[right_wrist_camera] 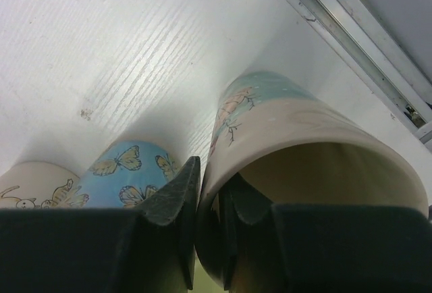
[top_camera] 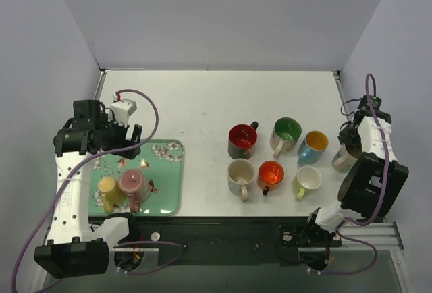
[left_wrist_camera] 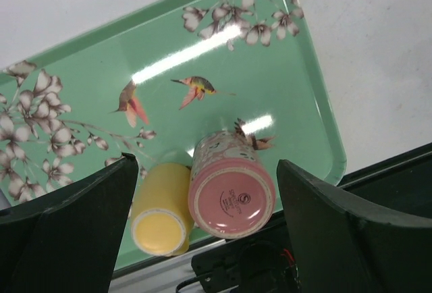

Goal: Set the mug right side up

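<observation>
My right gripper (top_camera: 348,148) is shut on the rim of a beige mug with a floral print (top_camera: 342,161) at the table's right edge. In the right wrist view one finger is inside the mug (right_wrist_camera: 304,124) and one outside, with its mouth facing my gripper (right_wrist_camera: 212,175). My left gripper (top_camera: 137,141) is open and empty above a green floral tray (top_camera: 169,171). Below it a pink mug (left_wrist_camera: 231,198) and a yellow mug (left_wrist_camera: 158,229) stand upside down on the tray (left_wrist_camera: 270,84), bases up, between my open fingers (left_wrist_camera: 81,225).
Several upright mugs stand in two rows right of centre: red-lined (top_camera: 241,139), green (top_camera: 287,131), blue butterfly (top_camera: 314,144), cream (top_camera: 240,173), orange (top_camera: 271,173), pale yellow (top_camera: 308,180). The blue butterfly mug (right_wrist_camera: 128,171) sits close beside the held mug. The table's right rail (right_wrist_camera: 351,30) is near.
</observation>
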`<state>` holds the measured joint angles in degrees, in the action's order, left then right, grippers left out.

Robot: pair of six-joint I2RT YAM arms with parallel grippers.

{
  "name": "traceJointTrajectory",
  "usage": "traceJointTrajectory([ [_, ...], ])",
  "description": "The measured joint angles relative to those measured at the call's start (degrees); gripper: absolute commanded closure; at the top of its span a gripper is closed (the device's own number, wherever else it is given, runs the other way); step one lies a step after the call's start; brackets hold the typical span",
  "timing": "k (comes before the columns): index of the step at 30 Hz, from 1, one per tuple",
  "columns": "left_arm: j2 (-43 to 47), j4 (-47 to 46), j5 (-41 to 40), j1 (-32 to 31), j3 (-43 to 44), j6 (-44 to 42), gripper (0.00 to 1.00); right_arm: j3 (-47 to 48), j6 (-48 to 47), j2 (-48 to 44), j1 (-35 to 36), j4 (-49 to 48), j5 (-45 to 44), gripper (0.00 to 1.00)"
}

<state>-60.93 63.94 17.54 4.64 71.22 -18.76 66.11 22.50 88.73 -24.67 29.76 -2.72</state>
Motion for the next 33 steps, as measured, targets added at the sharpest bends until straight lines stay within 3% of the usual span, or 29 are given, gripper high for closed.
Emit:
traceJointTrajectory([
  [1, 0.0, 1.29, -1.01, 0.0, 0.0, -1.4, 0.05, 0.0, 0.0, 0.0, 0.0, 0.0, -0.09, 0.75],
  [3, 0.07, 4.15, -2.82, 0.0, 0.0, -3.74, 0.04, 0.0, -0.07, 0.0, 0.0, 0.0, -0.42, 0.59],
  [7, 1.31, 9.14, -6.88, 0.0, -0.33, -7.89, 0.05, 0.0, 0.09, -0.42, 0.79, -0.48, -1.95, 0.42],
  [9, 3.17, 10.38, -9.53, 0.0, -1.25, -9.27, 0.04, 0.0, -0.17, -1.49, 2.1, -0.37, -4.24, 0.39],
  [14, 7.48, 12.31, -17.94, 2.67, -5.33, -10.36, 0.1, 0.13, -1.05, -8.04, 7.52, 0.63, -10.8, 0.37],
  [19, 7.43, 12.52, -19.71, 18.84, -9.01, -13.35, 0.26, 0.59, -1.64, -14.71, 12.7, 1.31, -14.88, 0.37],
  [24, 8.52, 12.59, -16.41, 32.48, -17.22, -20.7, 0.33, 0.61, -1.77, -18.91, 15.54, 1.27, -15.76, 0.37],
  [28, 8.68, 12.76, -13.18, 36.09, -22.4, -24.5, 0.34, 0.61, -1.75, -19.15, 15.72, 1.14, -15.74, 0.37],
  [33, 8.94, 7.63, -11.85, 36.46, -28.24, -24.68, 0.46, 0.39, -1.75, -19.15, 15.82, 0.7, -14.99, 0.38],
])
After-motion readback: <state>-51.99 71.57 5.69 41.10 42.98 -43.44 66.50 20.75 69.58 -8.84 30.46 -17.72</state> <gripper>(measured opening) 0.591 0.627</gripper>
